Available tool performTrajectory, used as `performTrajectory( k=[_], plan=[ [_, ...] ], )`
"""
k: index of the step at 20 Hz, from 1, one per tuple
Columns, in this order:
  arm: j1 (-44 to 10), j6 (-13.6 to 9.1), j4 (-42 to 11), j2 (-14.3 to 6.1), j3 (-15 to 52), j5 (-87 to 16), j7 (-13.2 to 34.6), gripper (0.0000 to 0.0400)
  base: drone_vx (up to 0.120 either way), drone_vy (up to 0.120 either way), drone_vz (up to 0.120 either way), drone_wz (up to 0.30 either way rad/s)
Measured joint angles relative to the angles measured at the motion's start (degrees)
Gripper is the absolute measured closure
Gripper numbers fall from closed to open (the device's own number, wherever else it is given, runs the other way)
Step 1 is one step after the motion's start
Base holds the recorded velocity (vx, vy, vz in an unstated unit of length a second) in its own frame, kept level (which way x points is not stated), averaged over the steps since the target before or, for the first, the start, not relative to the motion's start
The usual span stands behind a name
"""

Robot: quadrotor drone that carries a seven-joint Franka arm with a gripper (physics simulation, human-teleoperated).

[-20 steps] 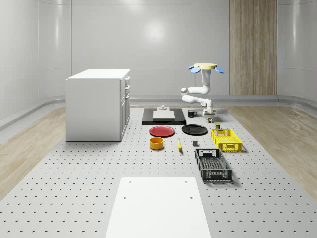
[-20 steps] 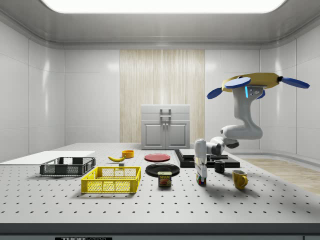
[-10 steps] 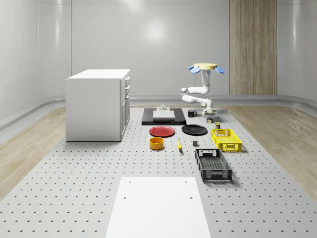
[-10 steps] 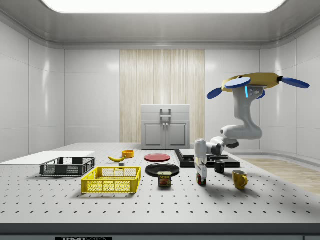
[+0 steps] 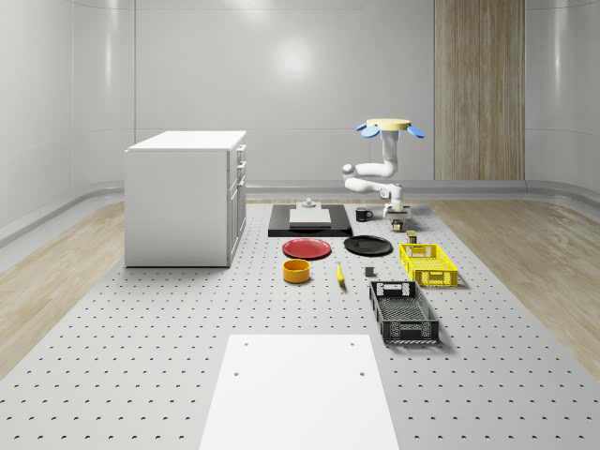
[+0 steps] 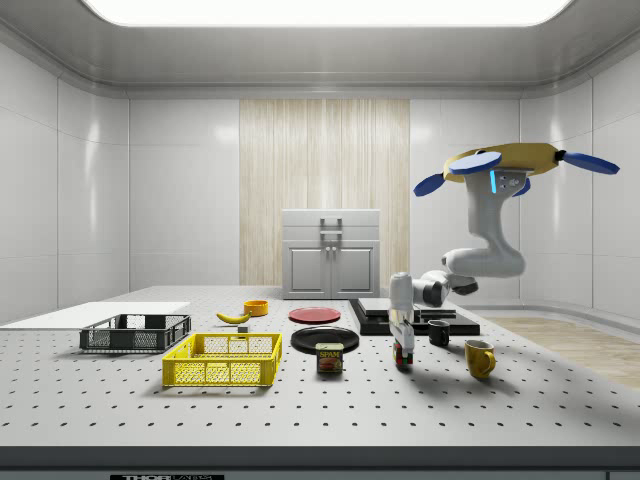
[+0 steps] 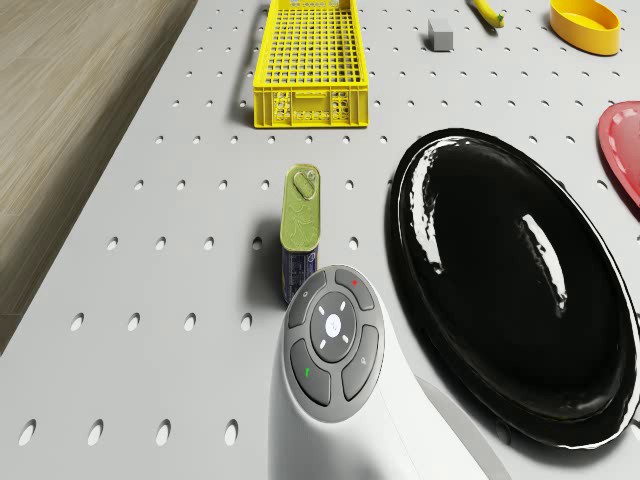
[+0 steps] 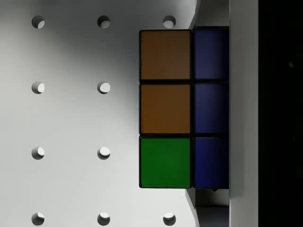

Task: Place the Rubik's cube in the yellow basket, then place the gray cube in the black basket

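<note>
Transfer geometry. The drone (image 6: 505, 160) hovers above the far end of the table (image 6: 560, 400), its arm bent down so that the gripper (image 6: 402, 340) clamps the Rubik's cube (image 6: 403, 353) just clear of the surface. In the side view the yellow basket (image 6: 222, 372) lies well apart at about 9 o'clock from the cube, with the can (image 6: 329, 358) between them. In the whole-scene view the basket's long axis runs roughly 12 to 6 o'clock.
</note>
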Motion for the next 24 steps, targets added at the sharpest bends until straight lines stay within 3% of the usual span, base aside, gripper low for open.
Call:
performTrajectory(
  k=[12, 17, 20, 24],
  plan=[
    [0.27, -1.21, -1.2, -0.31, 3.69, 3.6, 0.37, 0.0075, 0.0, 0.0, 0.12, 0.0],
    [0.2, -1.08, -1.25, -0.53, 3.94, 3.9, 0.46, 0.0075, 0.12, 0.0, 0.12, 0.0],
    [0.14, -0.97, -1.25, -0.67, 4.02, 4.01, 0.5, 0.0075, 0.12, 0.013, 0.013, 0.0],
    [0.07, -0.82, -1.25, -0.85, 4.08, 4.12, 0.56, 0.0075, 0.12, 0.12, 0.0, 0.0]
  ],
)
